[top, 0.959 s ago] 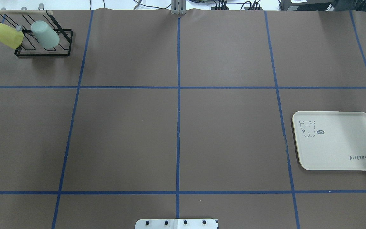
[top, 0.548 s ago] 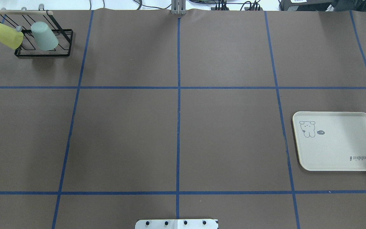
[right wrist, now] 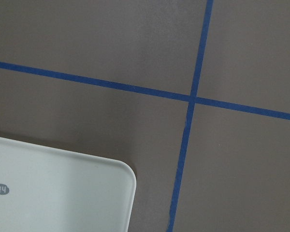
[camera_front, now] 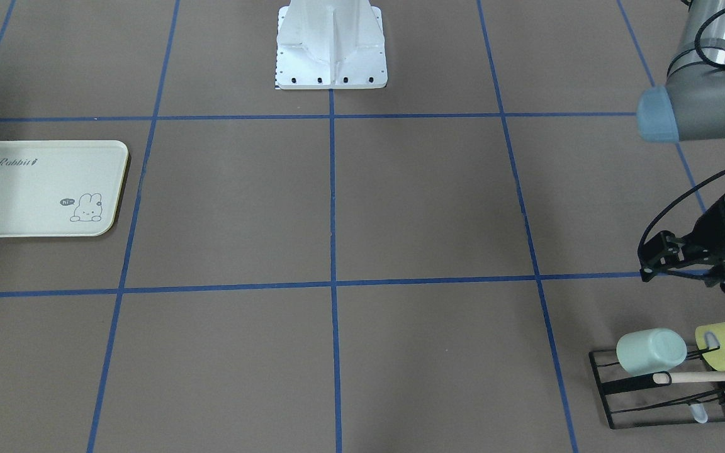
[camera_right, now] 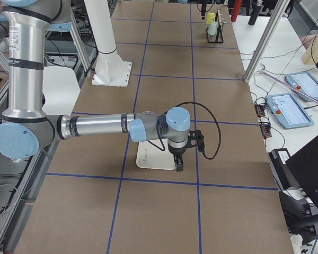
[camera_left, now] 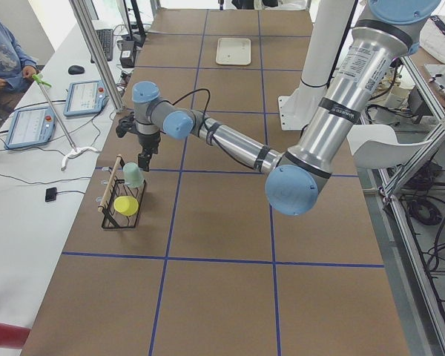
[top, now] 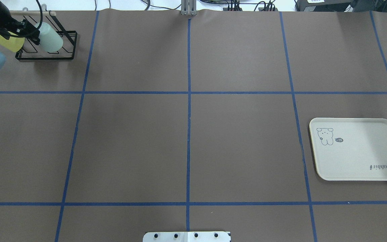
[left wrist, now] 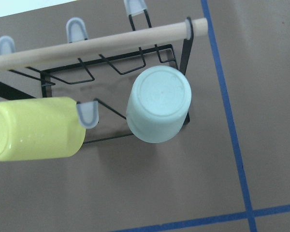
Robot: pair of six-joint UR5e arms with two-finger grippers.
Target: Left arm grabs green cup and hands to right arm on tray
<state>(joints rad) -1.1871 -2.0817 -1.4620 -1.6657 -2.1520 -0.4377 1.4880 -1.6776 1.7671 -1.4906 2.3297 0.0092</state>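
Note:
The pale mint-green cup (left wrist: pixel 159 111) hangs tilted on a black wire rack (top: pixel 66 50) at the table's far left corner, beside a yellow-green cup (left wrist: pixel 36 128). The green cup also shows in the overhead view (top: pixel 51 38) and the front view (camera_front: pixel 651 351). My left gripper (camera_left: pixel 144 156) hovers just above the green cup, apart from it; its fingers show too poorly to tell whether they are open or shut. My right gripper (camera_right: pixel 178 163) hangs over the near edge of the cream Rabbit tray (top: pixel 356 149); I cannot tell its state. The tray's corner shows in the right wrist view (right wrist: pixel 63 188).
A wooden bar (left wrist: pixel 96 41) runs across the top of the rack, over the cups. The robot's white base (camera_front: pixel 331 47) stands at the table's middle edge. Blue tape lines divide the brown table. An operator (camera_left: pixel 4 63) sits beside the table in the left exterior view.
My left arm has come into the overhead view from the left and moved over the rack. The cups and the tray have not moved.

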